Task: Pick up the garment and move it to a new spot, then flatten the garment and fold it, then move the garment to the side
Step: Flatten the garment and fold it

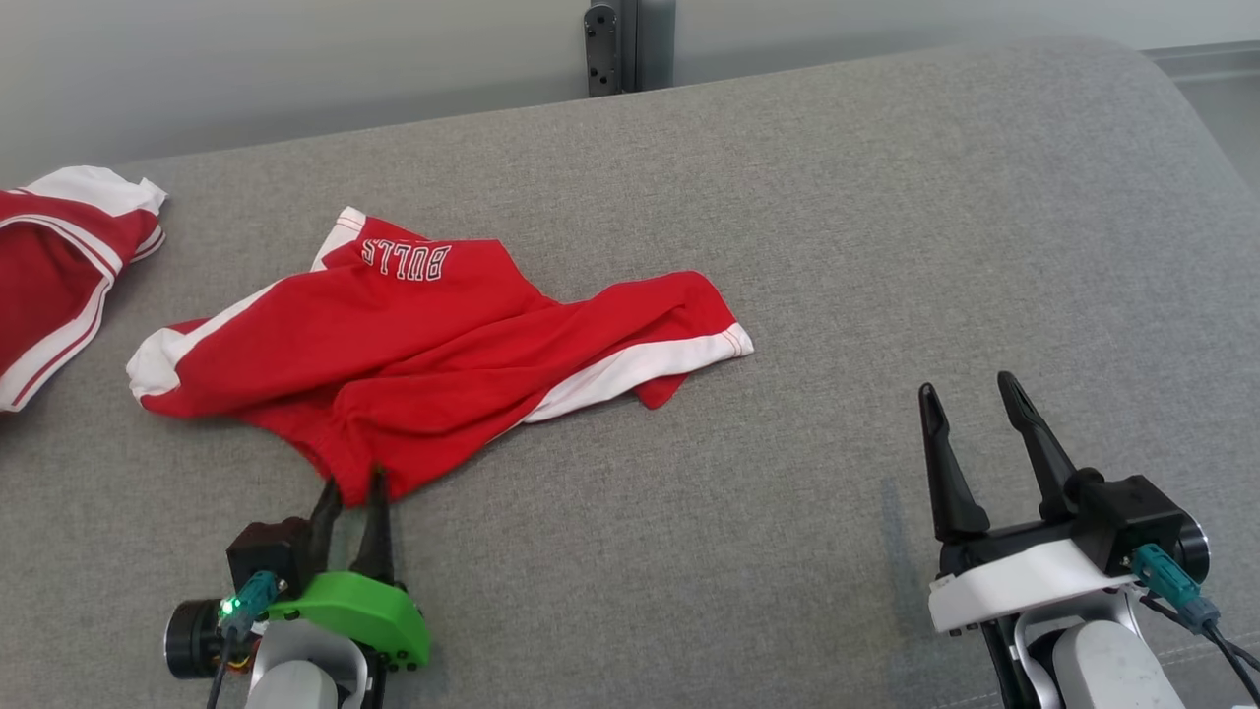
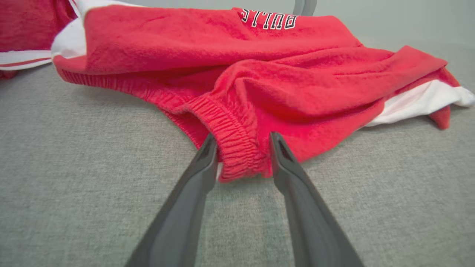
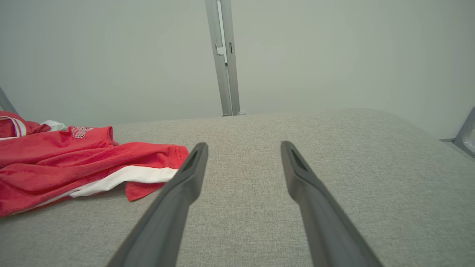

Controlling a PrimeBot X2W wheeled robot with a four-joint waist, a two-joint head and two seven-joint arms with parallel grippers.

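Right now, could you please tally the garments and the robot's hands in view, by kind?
Red-and-white garments: 2 (Bulls shorts, second garment at the left edge)
Robot hands: 2 (left hand, right hand)
Total: 4

Surface: a broad grey woven-fabric cushion [image 1: 886, 246] lay flat, its far right corner rounded | Wall: a plain pale wall [image 1: 295, 69] rose behind it | Fixture: a grey metal post [image 1: 630, 44] stood upright against it | Light: was soft, even
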